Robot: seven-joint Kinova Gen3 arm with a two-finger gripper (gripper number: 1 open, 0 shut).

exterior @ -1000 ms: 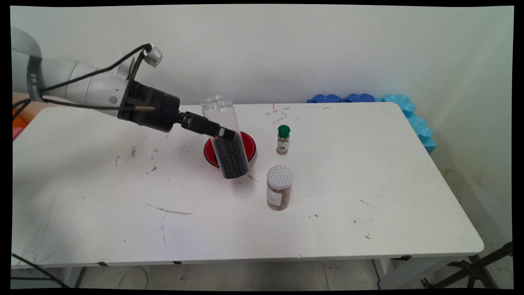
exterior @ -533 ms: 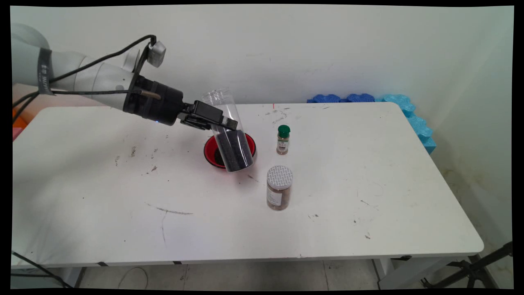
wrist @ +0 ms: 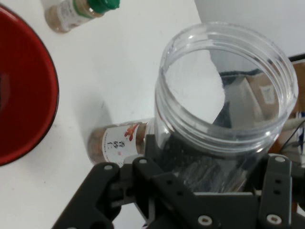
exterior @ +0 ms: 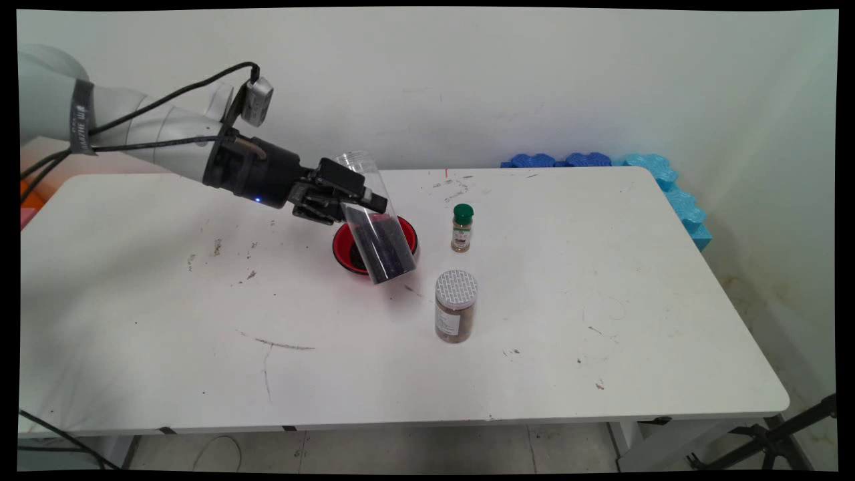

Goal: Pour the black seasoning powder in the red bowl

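Note:
My black gripper (exterior: 357, 200) is shut on a tall clear plastic jar (exterior: 374, 220) with no lid, half full of dark grains. The jar hangs tilted, its open mouth up and to the left, its bottom over the red bowl (exterior: 406, 235). In the hand view the jar's open mouth (wrist: 224, 95) fills the right half, gripped between my gripper's (wrist: 200, 200) linkage. The red bowl (wrist: 24, 95) lies at the left edge there.
A small spice bottle with a green cap (exterior: 461, 228) stands right of the bowl. A brown-filled jar with a white lid (exterior: 455, 306) stands nearer the front. Blue foam pieces (exterior: 601, 162) lie at the table's far right edge.
The jar has been tilted further, its mouth swinging left. The hand has rotated a little.

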